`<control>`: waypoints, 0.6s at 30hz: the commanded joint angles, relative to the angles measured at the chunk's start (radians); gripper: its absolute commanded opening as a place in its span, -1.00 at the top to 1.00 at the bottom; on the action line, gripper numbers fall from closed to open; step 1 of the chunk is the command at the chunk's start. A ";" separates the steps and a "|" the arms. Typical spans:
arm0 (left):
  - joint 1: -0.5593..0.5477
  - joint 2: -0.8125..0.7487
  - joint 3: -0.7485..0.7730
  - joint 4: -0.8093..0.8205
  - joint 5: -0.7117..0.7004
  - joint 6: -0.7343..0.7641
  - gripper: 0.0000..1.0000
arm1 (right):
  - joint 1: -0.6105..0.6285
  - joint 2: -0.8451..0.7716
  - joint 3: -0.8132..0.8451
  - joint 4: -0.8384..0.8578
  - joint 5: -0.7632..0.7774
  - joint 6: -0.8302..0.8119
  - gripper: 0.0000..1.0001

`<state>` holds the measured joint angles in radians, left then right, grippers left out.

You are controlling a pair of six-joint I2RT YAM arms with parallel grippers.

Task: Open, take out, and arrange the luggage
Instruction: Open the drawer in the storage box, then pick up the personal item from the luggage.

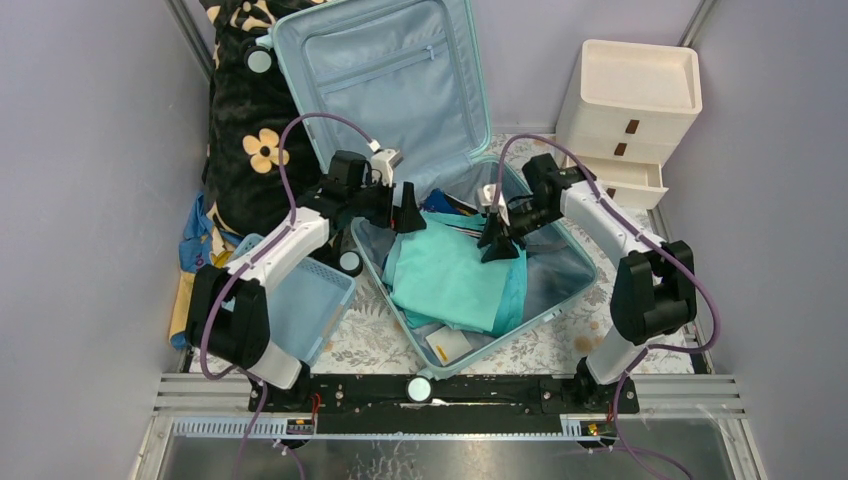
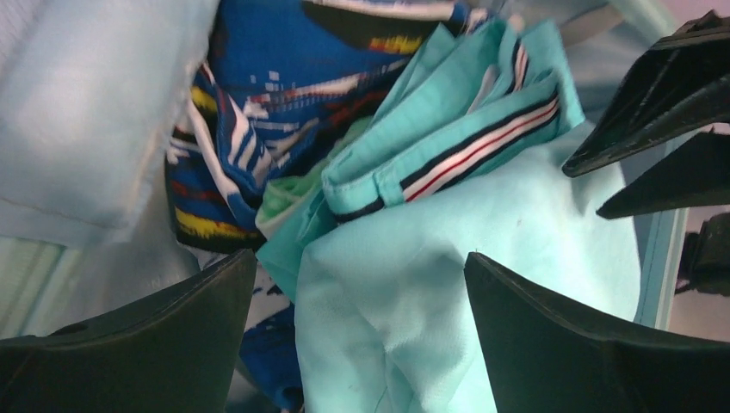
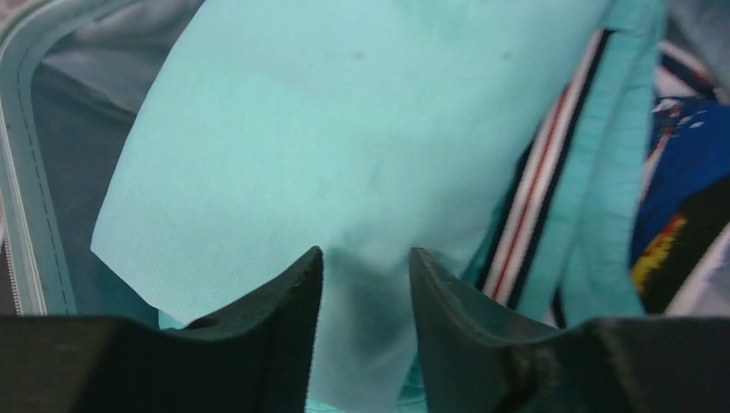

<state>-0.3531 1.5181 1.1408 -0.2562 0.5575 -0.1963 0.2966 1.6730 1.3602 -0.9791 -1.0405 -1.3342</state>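
The luggage [image 1: 385,75] is seen lying open at the centre of the top view, its lid propped upright toward the top of the frame. A turquoise garment [image 1: 450,280] is spread in the lower shell, with a blue patterned cloth [image 2: 275,77] tucked behind it. The left gripper [image 2: 360,262] is held with its fingers spread wide above the garment's striped edge, touching nothing. The right gripper [image 3: 366,254] is set half-closed over the turquoise garment, with no fold between its fingers. A blue basket [image 1: 300,300] is placed at the lower left, and a cream drawer unit [image 1: 630,110] at the upper right.
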 commanded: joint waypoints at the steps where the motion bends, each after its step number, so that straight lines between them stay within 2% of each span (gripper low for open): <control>1: -0.018 0.017 0.006 -0.088 0.065 0.117 -0.97 | 0.035 0.001 -0.056 0.012 0.076 -0.104 0.12; 4: -0.028 0.020 -0.003 -0.111 0.092 0.167 -0.97 | 0.038 0.010 -0.105 0.107 0.141 -0.010 0.18; 7: -0.042 -0.034 -0.020 -0.115 0.061 0.201 -0.97 | 0.039 -0.004 -0.128 0.264 0.244 0.171 0.14; 12: -0.046 -0.205 -0.101 -0.048 0.104 0.294 -0.97 | 0.033 -0.021 -0.103 0.298 0.264 0.230 0.04; 15: -0.046 -0.241 -0.134 -0.045 0.135 0.286 -0.97 | 0.031 0.005 -0.111 0.453 0.403 0.429 0.06; 17: -0.052 -0.245 -0.133 -0.068 0.152 0.265 -0.96 | 0.020 0.023 -0.076 0.485 0.461 0.481 0.07; 18: -0.059 -0.252 -0.132 -0.079 0.154 0.267 -0.96 | 0.009 0.013 -0.062 0.483 0.438 0.471 0.05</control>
<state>-0.3958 1.2720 1.0294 -0.3439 0.6621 0.0452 0.3336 1.6711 1.2457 -0.6682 -0.7921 -1.0000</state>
